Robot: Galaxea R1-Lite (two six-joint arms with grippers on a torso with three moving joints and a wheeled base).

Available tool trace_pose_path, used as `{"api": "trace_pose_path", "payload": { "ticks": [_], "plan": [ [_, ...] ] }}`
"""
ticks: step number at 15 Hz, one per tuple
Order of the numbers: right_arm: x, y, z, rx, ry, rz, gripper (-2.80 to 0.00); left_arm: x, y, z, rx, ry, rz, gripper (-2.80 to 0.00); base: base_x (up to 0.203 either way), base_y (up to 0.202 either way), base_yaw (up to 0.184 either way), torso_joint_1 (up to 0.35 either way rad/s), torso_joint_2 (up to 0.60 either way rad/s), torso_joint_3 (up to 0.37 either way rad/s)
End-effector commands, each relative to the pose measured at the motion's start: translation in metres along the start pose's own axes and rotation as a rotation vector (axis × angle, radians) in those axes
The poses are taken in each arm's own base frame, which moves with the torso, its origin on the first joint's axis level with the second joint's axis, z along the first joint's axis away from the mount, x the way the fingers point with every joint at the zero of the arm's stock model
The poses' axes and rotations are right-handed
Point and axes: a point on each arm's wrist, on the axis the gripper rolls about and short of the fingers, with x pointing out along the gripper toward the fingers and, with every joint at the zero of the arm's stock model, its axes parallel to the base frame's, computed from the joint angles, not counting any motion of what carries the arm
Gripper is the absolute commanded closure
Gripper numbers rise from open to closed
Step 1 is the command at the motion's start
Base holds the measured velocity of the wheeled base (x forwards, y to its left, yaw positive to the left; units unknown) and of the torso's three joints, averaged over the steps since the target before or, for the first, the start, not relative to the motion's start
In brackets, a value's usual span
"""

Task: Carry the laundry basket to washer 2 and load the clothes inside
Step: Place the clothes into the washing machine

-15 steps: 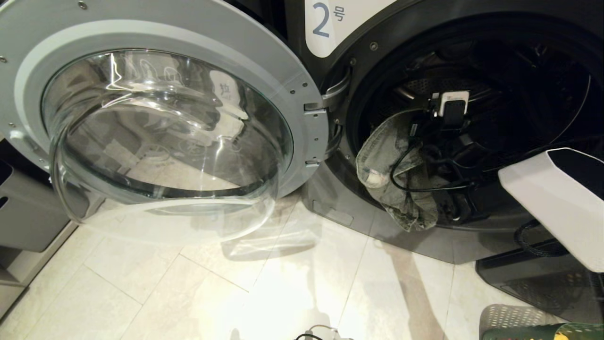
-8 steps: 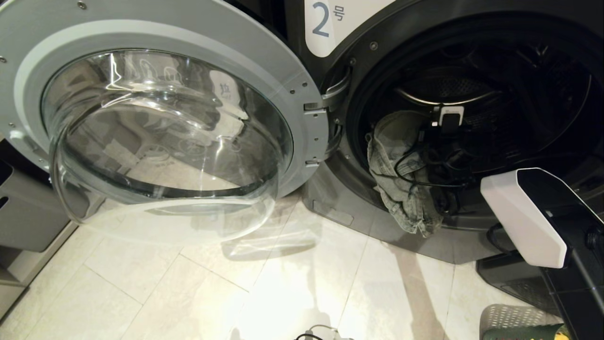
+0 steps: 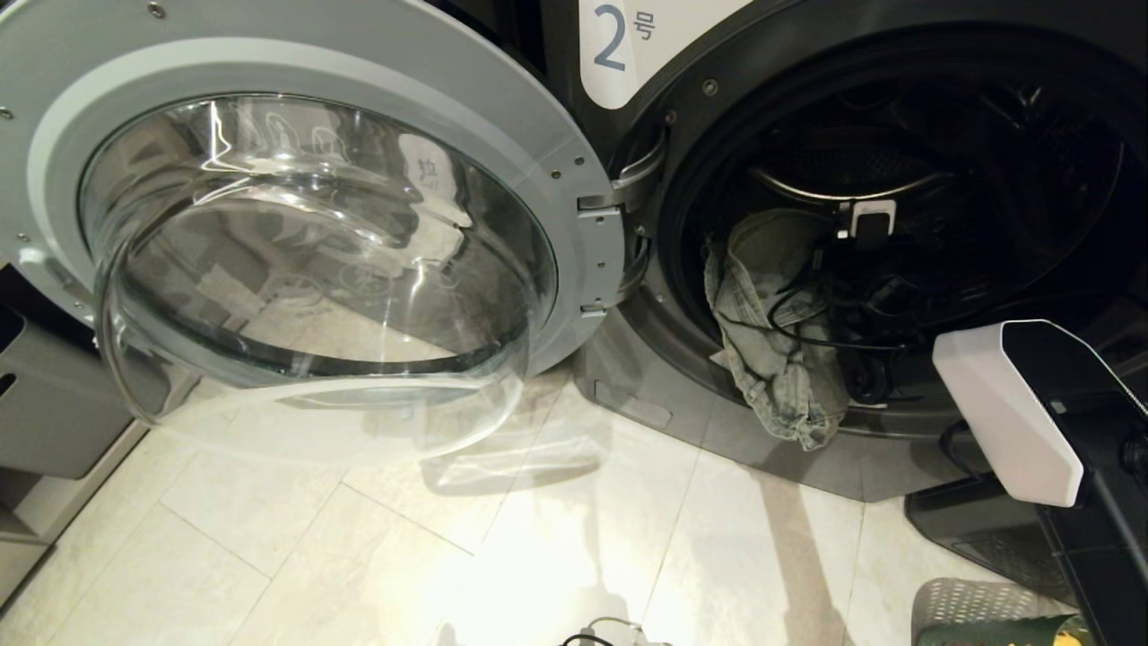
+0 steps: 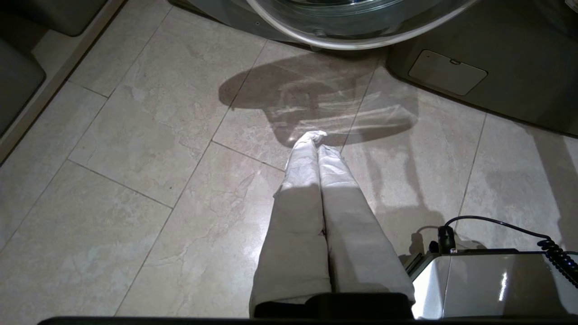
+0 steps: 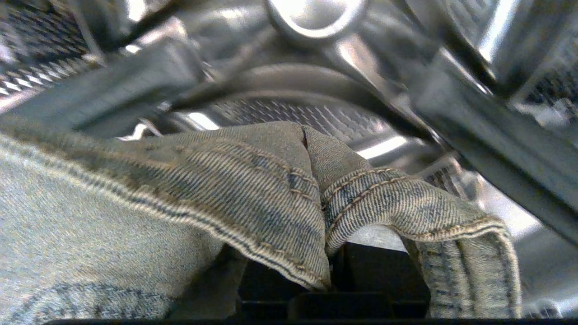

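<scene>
Pinched on grey denim jeans [image 5: 253, 198], the right gripper [image 3: 865, 269] is reached into the drum of washer 2 [image 3: 682, 54]; in the right wrist view the folded waistband and seams bunch over the nearly closed jaws, with the perforated steel drum wall behind. From the head view the jeans [image 3: 771, 341] hang over the lower left edge of the drum opening, one end drooping across the dark door seal toward the floor. The washer's round glass door [image 3: 305, 242] stands swung wide open to the left of the opening, hinged at the opening's left edge. Cloth-wrapped fingers [image 4: 311, 180] of the left gripper [image 4: 316, 140] are pressed together, empty, pointing down at the pale tiled floor [image 4: 135, 135] in front of the washer. A corner of the laundry basket [image 3: 973, 606] shows at the bottom right of the head view, a yellow-orange cloth [image 3: 1067, 639] just visible beside it
</scene>
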Motion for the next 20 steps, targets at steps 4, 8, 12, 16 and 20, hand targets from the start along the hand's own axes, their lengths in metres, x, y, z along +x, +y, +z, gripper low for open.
{"api": "trace_pose_path", "payload": {
  "ticks": [4,8,12,16,20],
  "plan": [
    [0.013,-0.009,0.039,0.032,-0.010,0.018,-2.80,0.000,0.000,0.000,0.002,0.002,0.000,0.00,0.000,0.000,0.000,0.000,0.00,0.000],
    [0.016,-0.012,0.046,0.033,-0.020,0.007,-2.80,0.000,0.000,0.000,0.002,0.002,0.000,0.00,0.000,0.000,0.000,0.000,0.00,0.000],
    [0.015,-0.015,0.057,0.031,-0.019,0.010,-2.80,0.000,0.000,0.000,0.003,0.001,-0.002,0.00,0.000,0.000,0.000,0.000,0.00,0.000],
    [0.019,-0.016,0.061,0.031,-0.029,0.012,-2.80,0.000,0.000,0.000,0.003,0.002,-0.002,0.00,0.000,0.000,0.000,0.000,0.00,0.000],
    [0.025,-0.018,0.080,0.033,-0.061,0.049,-2.80,0.000,0.000,0.000,0.002,0.002,0.000,0.00,0.000,0.000,0.000,0.000,0.00,0.000]
  ]
}}
